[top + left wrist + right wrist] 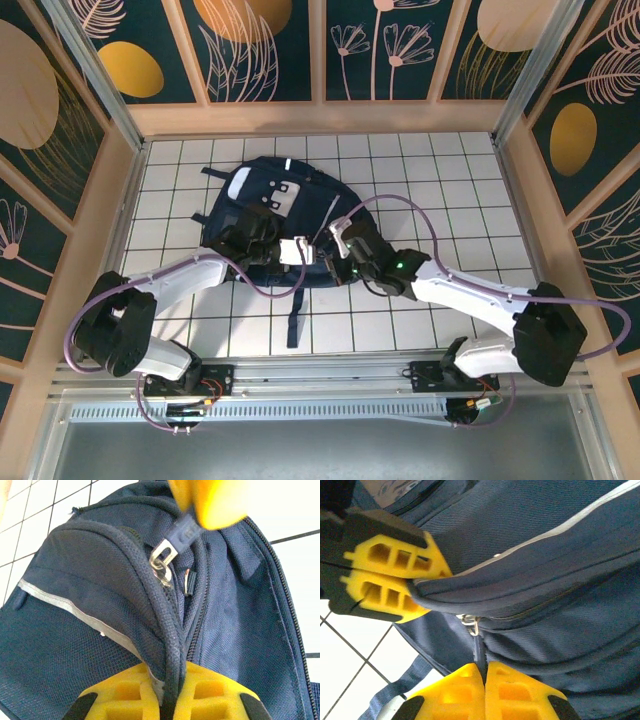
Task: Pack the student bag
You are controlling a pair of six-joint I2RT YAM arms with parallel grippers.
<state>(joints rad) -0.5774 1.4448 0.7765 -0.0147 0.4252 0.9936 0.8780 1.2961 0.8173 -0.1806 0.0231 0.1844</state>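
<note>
The student bag (255,195), a navy-blue backpack with a light grey pocket flap (285,190), lies flat on the tiled table. My left gripper (308,256) is over the bag. In the left wrist view my left gripper (170,690) is shut on the bag's (75,645) thick piped seam beside the zip. My right gripper (485,680) is shut on the dark zipper pull (480,652), which hangs from a metal slider (470,622). The left gripper (415,582) pinches the seam just above it. In the top view the right gripper (326,262) sits close to the left one.
A dark strap (293,320) trails from the bag toward the near edge. Wooden walls (120,200) enclose the white tiled table (440,190) on three sides. Purple cables (400,200) loop above both arms.
</note>
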